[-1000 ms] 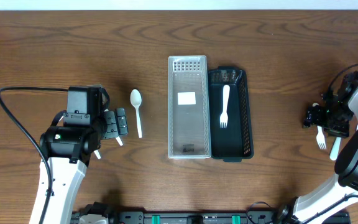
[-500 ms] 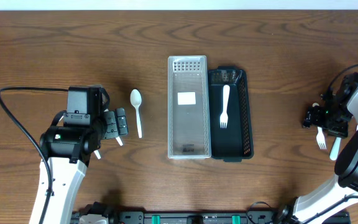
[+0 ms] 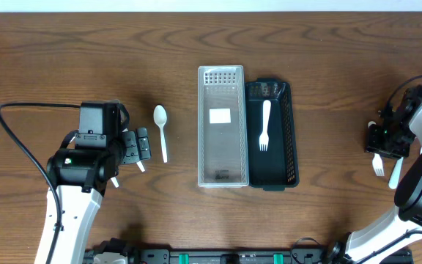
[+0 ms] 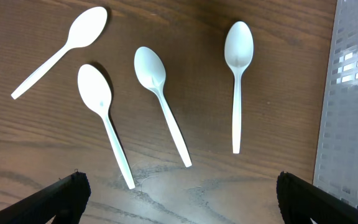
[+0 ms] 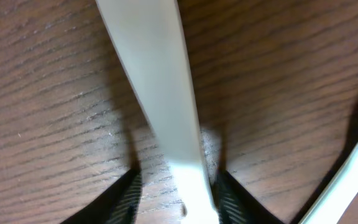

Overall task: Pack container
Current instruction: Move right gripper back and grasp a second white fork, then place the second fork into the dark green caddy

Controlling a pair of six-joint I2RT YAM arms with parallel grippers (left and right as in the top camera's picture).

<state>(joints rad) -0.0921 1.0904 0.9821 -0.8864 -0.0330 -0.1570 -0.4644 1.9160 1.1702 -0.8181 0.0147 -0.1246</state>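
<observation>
Table (image 3: 328, 66) holds your black basket (image 3: 292, 139) at centre, white fork (image 3: 264, 126) inside, clear tray (image 3: 222, 88) alongside. Left gripper (image 4: 179, 196) gapes wide above four spoons (image 4: 149, 67) — right gripper (image 5: 176, 202) straddles a white utensil handle (image 5: 154, 81); you cannot tell whether it pinches.

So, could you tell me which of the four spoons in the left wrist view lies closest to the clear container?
The rightmost spoon, almost vertical in the picture, bowl at the top, with nothing between it and the clear container.
</observation>
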